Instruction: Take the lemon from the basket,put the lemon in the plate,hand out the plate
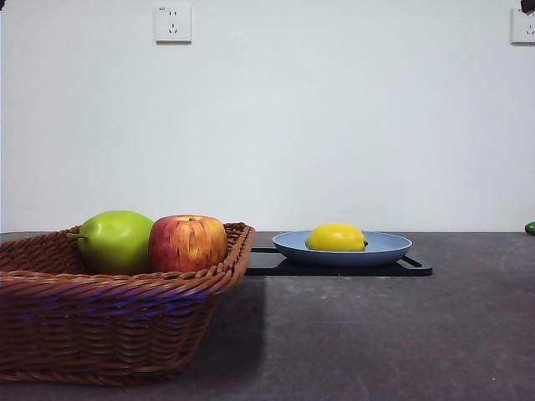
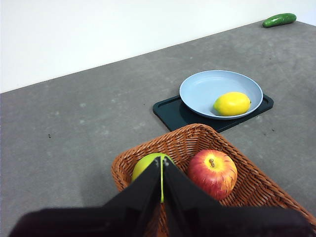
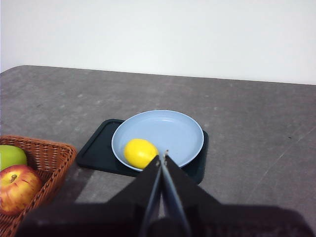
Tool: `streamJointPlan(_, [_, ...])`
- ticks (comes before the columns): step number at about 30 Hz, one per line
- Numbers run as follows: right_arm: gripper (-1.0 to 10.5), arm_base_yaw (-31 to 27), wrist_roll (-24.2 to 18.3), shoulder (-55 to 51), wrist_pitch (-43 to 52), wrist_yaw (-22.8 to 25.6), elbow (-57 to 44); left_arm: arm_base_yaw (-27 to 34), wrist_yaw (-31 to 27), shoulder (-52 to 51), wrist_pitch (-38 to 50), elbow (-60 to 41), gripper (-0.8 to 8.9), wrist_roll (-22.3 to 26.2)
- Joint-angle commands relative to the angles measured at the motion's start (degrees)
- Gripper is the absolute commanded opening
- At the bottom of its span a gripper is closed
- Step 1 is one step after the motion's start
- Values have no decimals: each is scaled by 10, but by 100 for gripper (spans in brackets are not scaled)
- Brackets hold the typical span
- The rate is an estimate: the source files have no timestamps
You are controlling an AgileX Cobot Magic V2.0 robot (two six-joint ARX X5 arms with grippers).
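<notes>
The yellow lemon point(image 1: 335, 237) lies in the blue plate point(image 1: 386, 248), which sits on a flat black tray point(image 1: 276, 263). The wicker basket point(image 1: 100, 322) stands at the near left and holds a green fruit point(image 1: 115, 241) and a red-yellow apple point(image 1: 188, 243). My left gripper point(image 2: 162, 161) is shut and empty, high above the basket point(image 2: 247, 185), with the lemon point(image 2: 232, 103) and plate point(image 2: 205, 89) beyond. My right gripper point(image 3: 163, 157) is shut and empty, above the near side of the plate point(image 3: 175, 131), beside the lemon point(image 3: 140, 152). Both arms show only as dark tips at the front view's top corners.
A green cucumber point(image 2: 279, 19) lies at the far edge of the table, also just in view at the right edge of the front view point(image 1: 530, 227). Two wall sockets point(image 1: 173, 22) are on the white wall behind. The grey table point(image 1: 376, 334) stretches in front of the tray.
</notes>
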Motion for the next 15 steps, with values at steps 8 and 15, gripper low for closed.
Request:
streamJointPlan(8, [11, 4, 5, 2, 6, 2, 7, 59, -89, -132, -11, -56, 9, 19])
streamJointPlan(15, [11, 4, 5, 2, 6, 2, 7, 166, -64, -270, 72, -211, 9, 9])
